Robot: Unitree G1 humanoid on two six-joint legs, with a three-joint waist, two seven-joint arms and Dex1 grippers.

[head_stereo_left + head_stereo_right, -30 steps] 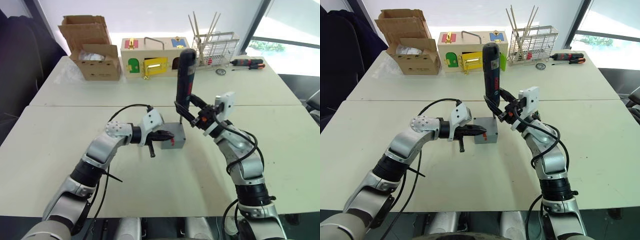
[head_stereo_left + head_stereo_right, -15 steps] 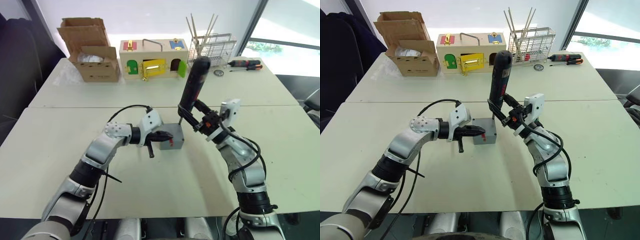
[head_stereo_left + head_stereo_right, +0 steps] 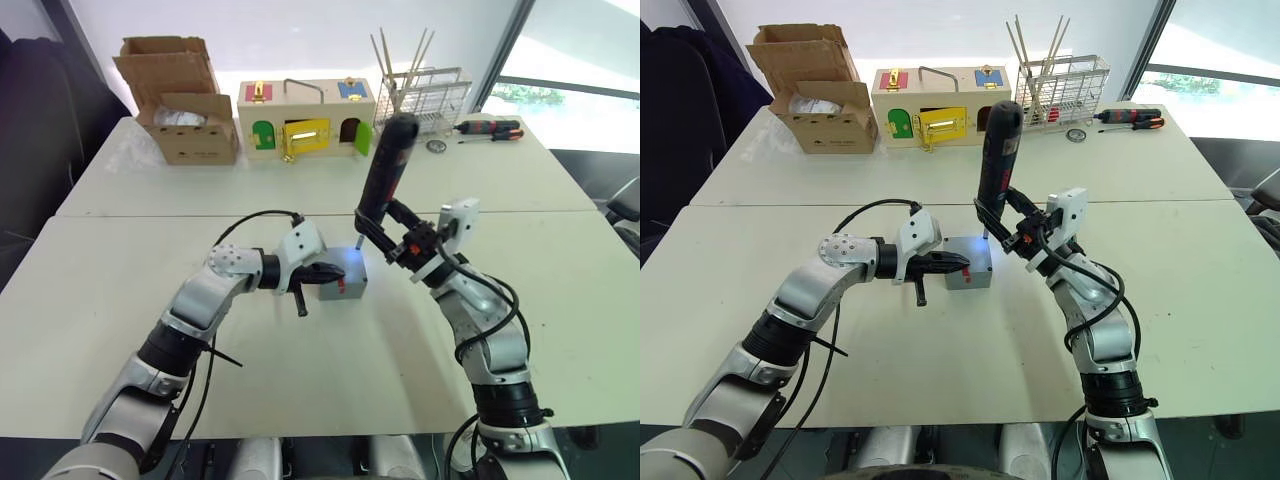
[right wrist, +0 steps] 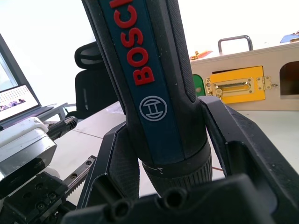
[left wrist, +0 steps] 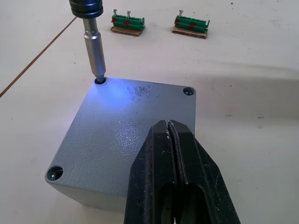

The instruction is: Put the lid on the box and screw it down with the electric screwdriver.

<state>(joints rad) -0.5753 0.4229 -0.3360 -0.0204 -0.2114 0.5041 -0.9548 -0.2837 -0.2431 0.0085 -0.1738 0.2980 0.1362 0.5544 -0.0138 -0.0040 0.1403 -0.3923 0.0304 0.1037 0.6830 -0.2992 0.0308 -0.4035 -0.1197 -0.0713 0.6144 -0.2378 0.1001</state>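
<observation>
while the bit sits in a corner hole of the lid, the right gripper, clamped around the electric screwdriver, should keep it upright and press straight down. the left gripper, fingers pressed together, rests on the lid, steadying the box mid-table between both arms.

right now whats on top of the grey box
The lid covers the box; the left gripper rests shut on it, and the electric screwdriver bit sits in a corner hole. The inside is hidden.
</observation>
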